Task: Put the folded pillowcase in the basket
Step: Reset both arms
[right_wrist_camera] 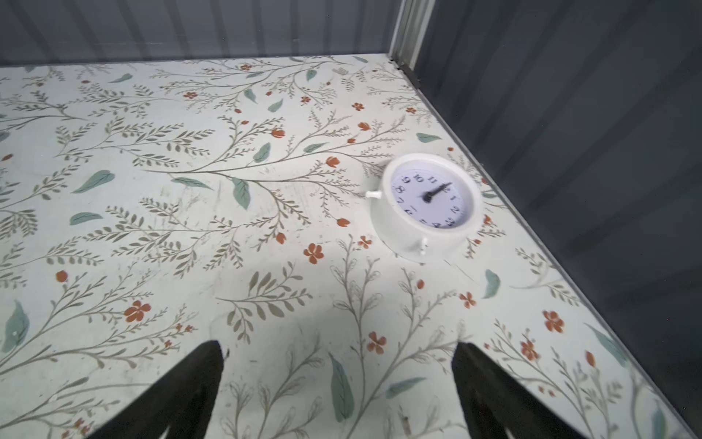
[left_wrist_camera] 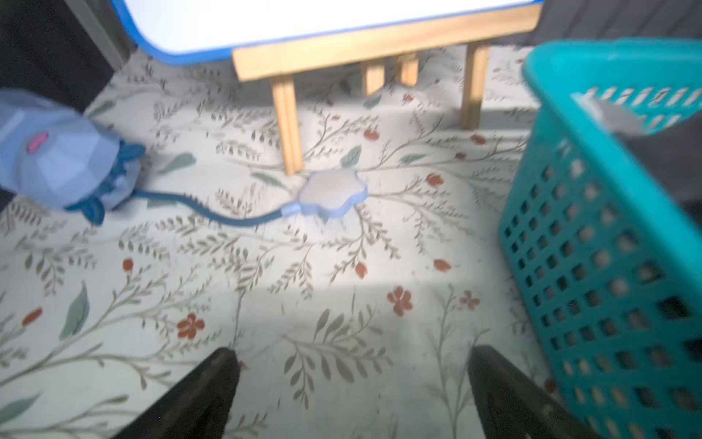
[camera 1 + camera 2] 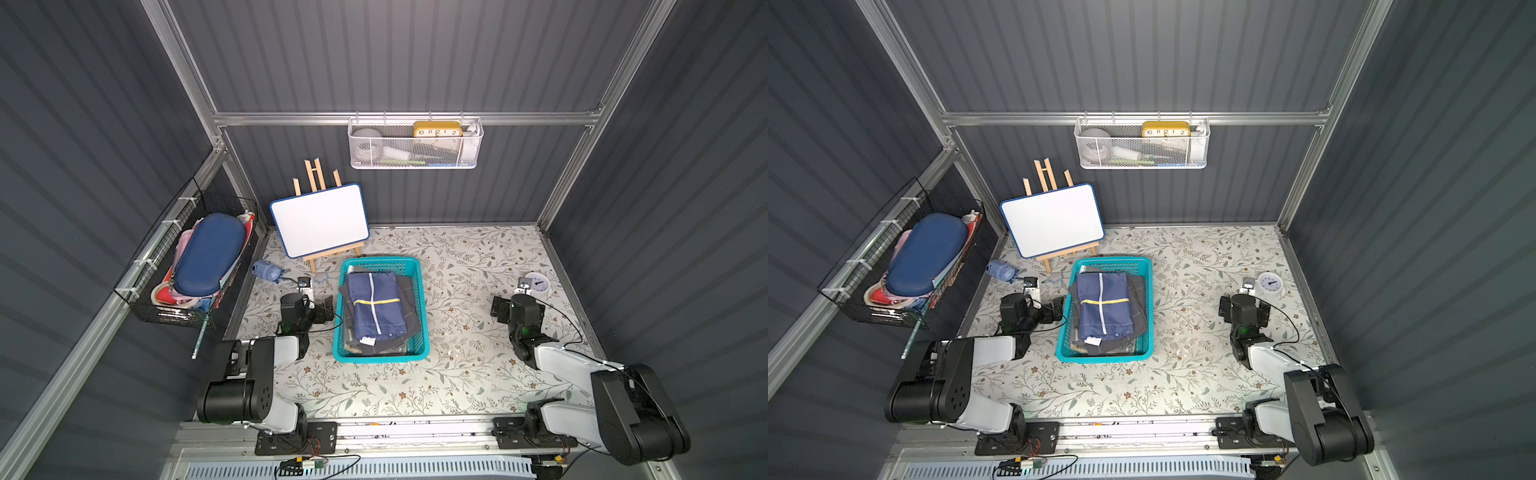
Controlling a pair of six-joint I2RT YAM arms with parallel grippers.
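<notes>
- The navy folded pillowcase with white and yellow stripes [image 3: 376, 305] lies inside the rectangular teal perforated plastic basket [image 3: 380, 262]
- My left pincer [image 2: 351, 365] stands wide and empty over the floral tabletop [image 2: 266, 304], just beside the basket's wall
- My right pincer [image 1: 338, 353] is wide and empty, well apart, near a round white plastic clock [image 1: 427, 207]
- I judge the placing done; next I need only draw both arms clear without nudging the basket
</notes>
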